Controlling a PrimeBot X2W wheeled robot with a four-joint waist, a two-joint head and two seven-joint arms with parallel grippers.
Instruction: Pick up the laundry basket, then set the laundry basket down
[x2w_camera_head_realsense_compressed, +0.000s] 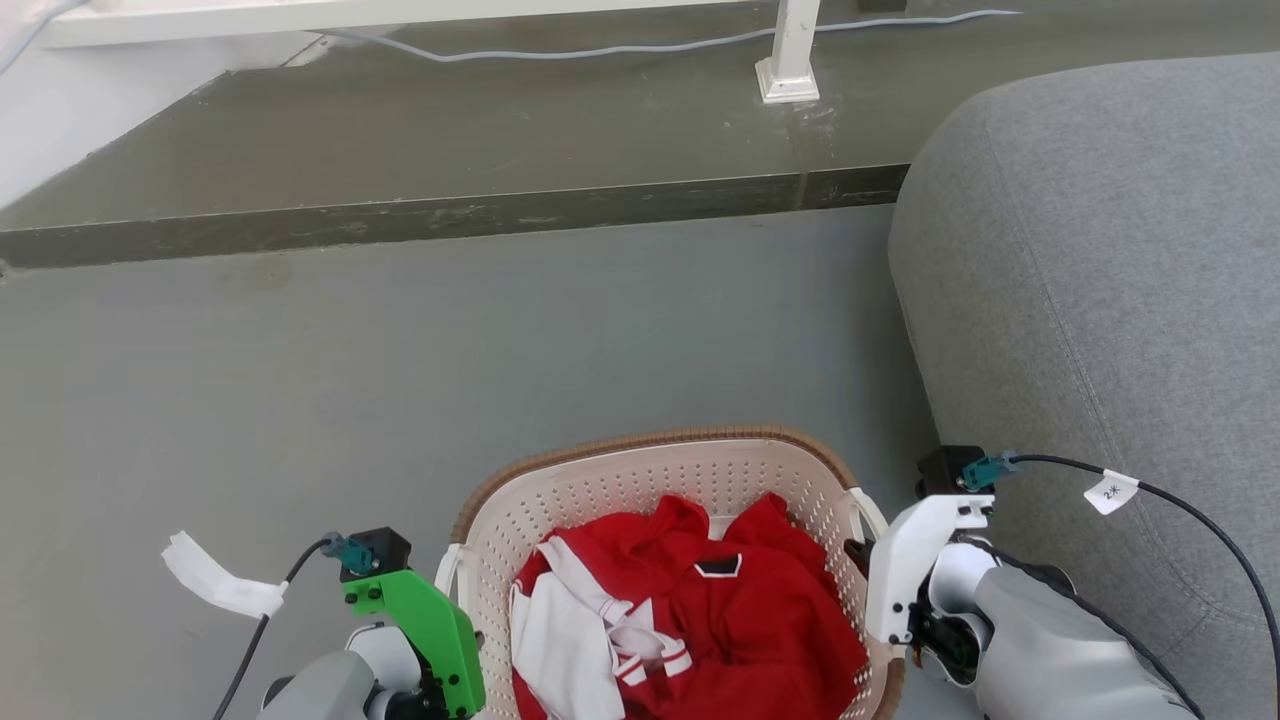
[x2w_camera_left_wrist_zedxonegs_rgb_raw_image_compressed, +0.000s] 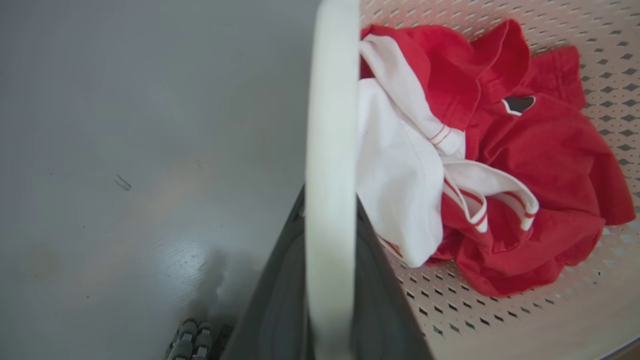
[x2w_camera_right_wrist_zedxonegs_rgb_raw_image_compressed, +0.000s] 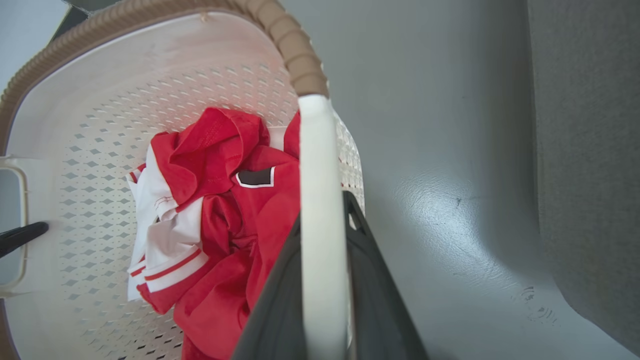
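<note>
The laundry basket (x2w_camera_head_realsense_compressed: 640, 470), cream perforated plastic with a brown woven rim, sits low in the middle of the head view. Red and white clothes (x2w_camera_head_realsense_compressed: 700, 610) lie inside it. My left gripper (x2w_camera_left_wrist_zedxonegs_rgb_raw_image_compressed: 330, 250) is shut on the basket's left white handle (x2w_camera_left_wrist_zedxonegs_rgb_raw_image_compressed: 330, 150), a dark finger (x2w_camera_left_wrist_zedxonegs_rgb_raw_image_compressed: 277, 295) on each side of it. My right gripper (x2w_camera_right_wrist_zedxonegs_rgb_raw_image_compressed: 322, 255) is shut on the right white handle (x2w_camera_right_wrist_zedxonegs_rgb_raw_image_compressed: 320, 165) in the same way. In the head view the green left wrist mount (x2w_camera_head_realsense_compressed: 425, 620) and the white right wrist mount (x2w_camera_head_realsense_compressed: 915, 560) flank the basket. Whether the basket touches the floor cannot be told.
A grey sofa (x2w_camera_head_realsense_compressed: 1100, 300) stands close on the right, almost touching my right arm. Beyond the open grey floor (x2w_camera_head_realsense_compressed: 400, 380) runs a raised dark step (x2w_camera_head_realsense_compressed: 450, 215) carrying a white post (x2w_camera_head_realsense_compressed: 790, 60) and a cable (x2w_camera_head_realsense_compressed: 600, 48).
</note>
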